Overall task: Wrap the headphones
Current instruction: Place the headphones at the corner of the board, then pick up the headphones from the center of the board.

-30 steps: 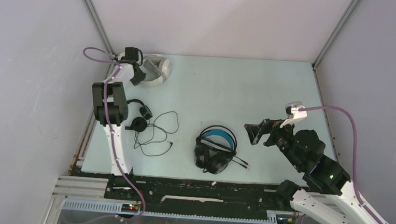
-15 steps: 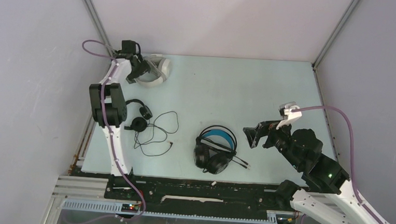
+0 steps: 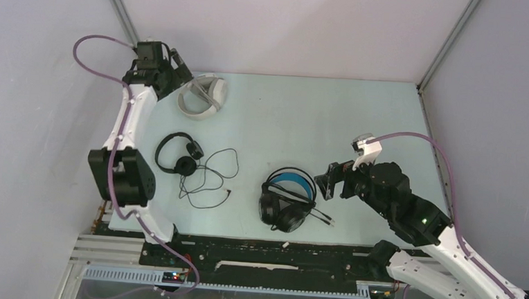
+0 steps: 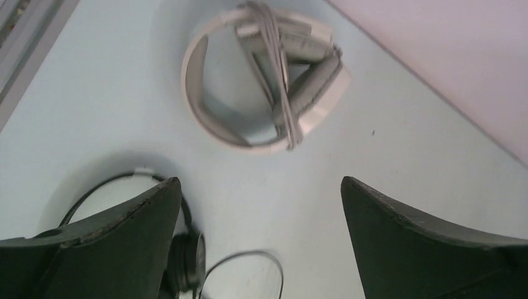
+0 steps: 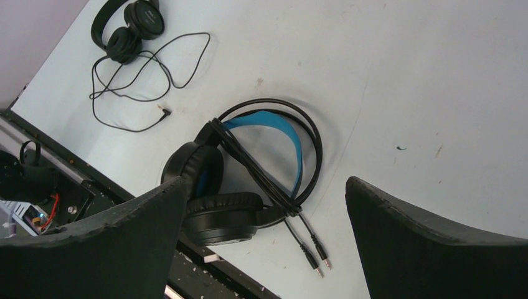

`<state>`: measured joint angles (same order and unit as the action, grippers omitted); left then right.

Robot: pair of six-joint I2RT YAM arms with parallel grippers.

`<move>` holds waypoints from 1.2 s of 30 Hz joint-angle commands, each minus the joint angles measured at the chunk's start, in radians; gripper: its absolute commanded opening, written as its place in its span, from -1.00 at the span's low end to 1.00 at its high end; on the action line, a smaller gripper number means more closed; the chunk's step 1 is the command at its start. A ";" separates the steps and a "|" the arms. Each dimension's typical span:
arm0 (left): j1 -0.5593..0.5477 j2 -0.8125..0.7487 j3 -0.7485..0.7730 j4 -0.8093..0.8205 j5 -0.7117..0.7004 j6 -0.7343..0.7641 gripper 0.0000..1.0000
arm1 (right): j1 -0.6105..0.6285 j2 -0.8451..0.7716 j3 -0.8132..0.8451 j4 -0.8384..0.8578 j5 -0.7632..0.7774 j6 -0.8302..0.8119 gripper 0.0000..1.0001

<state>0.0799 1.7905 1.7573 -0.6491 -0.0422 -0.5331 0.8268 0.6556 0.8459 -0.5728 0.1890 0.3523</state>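
The white-grey headphones (image 3: 202, 95) (image 4: 311, 81) lie at the far left with their grey cord wound across the cups. My left gripper (image 3: 175, 70) (image 4: 258, 180) hangs open above and just left of them, holding nothing. The small thin black headphones (image 3: 178, 154) (image 4: 180, 261) (image 5: 134, 22) lie nearer, their cord (image 3: 211, 181) loose on the table. The bulky black headphones with a blue-lined band (image 3: 286, 196) (image 5: 218, 208) lie front centre, cord bundled around the band, two plugs sticking out. My right gripper (image 3: 329, 181) (image 5: 264, 180) is open and empty, just right of and above them.
The pale table (image 3: 333, 119) is closed in by grey walls on three sides. A metal rail (image 3: 118, 175) runs along its left edge. A black base strip (image 3: 255, 256) with electronics lies along the near edge, close to the bulky pair.
My left gripper opened, let go of the white-grey headphones and pulled up and back toward the far-left corner. My right gripper edged left toward the bulky black pair.
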 commanded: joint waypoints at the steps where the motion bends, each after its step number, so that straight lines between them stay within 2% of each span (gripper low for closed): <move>1: -0.036 -0.170 -0.192 0.010 -0.043 0.043 0.99 | -0.002 0.021 0.045 -0.004 -0.045 0.026 0.99; 9: -0.036 -0.407 -0.441 -0.010 -0.156 0.029 0.99 | 0.001 0.028 0.041 0.004 -0.058 0.030 0.99; 16: -0.014 -0.344 -0.433 -0.199 -0.141 0.072 0.99 | 0.000 0.023 0.030 -0.018 -0.045 0.029 0.99; 20: -0.001 -0.335 -0.533 -0.144 -0.133 0.003 0.97 | -0.001 0.000 0.030 0.016 -0.048 0.029 0.99; 25: 0.008 -0.347 -0.616 -0.090 -0.282 -0.097 0.83 | -0.001 -0.014 0.030 0.046 -0.049 0.027 0.99; 30: 0.041 -0.329 -0.687 -0.049 -0.297 -0.151 0.77 | -0.001 -0.019 0.030 0.061 -0.061 0.022 0.99; 34: 0.112 -0.312 -0.772 0.016 -0.205 -0.225 0.63 | 0.000 -0.028 0.029 0.061 -0.064 0.033 0.99; 36: 0.140 -0.316 -0.813 0.048 -0.227 -0.266 0.61 | 0.000 -0.031 0.030 0.063 -0.062 0.031 0.99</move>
<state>0.1635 1.4685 1.0241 -0.6819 -0.2657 -0.6868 0.8272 0.6380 0.8463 -0.5510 0.1307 0.3779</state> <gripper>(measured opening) 0.815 0.993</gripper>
